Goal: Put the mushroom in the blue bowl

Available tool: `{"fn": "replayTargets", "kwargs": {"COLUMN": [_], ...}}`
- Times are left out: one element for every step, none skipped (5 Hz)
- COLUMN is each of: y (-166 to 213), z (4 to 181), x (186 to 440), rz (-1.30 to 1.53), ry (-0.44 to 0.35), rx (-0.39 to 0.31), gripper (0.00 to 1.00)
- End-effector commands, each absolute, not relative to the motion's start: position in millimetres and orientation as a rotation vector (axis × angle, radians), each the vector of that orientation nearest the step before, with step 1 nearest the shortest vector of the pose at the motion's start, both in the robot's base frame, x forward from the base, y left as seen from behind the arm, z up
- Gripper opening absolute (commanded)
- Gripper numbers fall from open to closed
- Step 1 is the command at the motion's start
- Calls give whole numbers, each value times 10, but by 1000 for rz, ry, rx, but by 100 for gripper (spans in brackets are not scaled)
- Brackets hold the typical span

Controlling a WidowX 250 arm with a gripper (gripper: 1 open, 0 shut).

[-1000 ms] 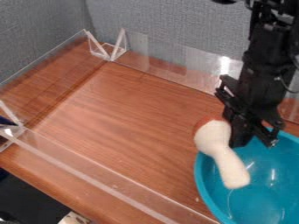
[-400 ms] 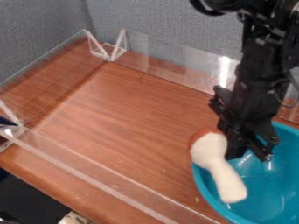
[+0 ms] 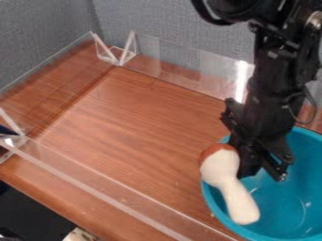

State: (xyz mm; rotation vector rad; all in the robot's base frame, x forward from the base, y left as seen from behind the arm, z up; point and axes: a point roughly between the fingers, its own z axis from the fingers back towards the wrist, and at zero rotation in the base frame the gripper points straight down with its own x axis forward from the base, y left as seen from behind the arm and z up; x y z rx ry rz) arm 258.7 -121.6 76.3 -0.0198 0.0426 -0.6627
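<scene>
And here I am at the right side of the table [image 3: 120,127], my black gripper [image 3: 243,158] reaching in from above, narrow now, its fingers closed on the mushroom [image 3: 231,193]! The mushroom's reddish-brown cap sits right up against my fingertips, the cap end uppermost, while the thick cream stem slants down and to the right, its rounded end lowest in the picture. And where is it? Over the near left part of the blue bowl [image 3: 299,193], the cap by the rim and the stem seen against the blue inside (whether the stem touches the bowl, I cannot tell from this angle). The bowl itself, big, round and glossy, fills the lower right corner and runs out of the picture, with little bright highlights shining on its inner wall. My dark arm [image 3: 283,71] comes down from the top right, hiding part of the bowl's far side. Over at the back left, well apart from me, a white wire-like frame [image 3: 115,49] stands by the grey wall [image 3: 189,26], and another white piece [image 3: 10,138] pokes in at the left edge, partly cut off.
</scene>
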Motion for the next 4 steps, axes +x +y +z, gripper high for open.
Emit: {"fn": "replayTargets", "kwargs": {"y": [-1262, -1248, -1221, -1187], "z": [921, 873, 807, 738], "x": [2574, 2540, 2517, 2503], "rz": [-683, -680, -674, -674], "ry": [-40, -41, -40, -46], "rx": [-23, -21, -19, -15], "gripper": [0, 0, 0, 0]}}
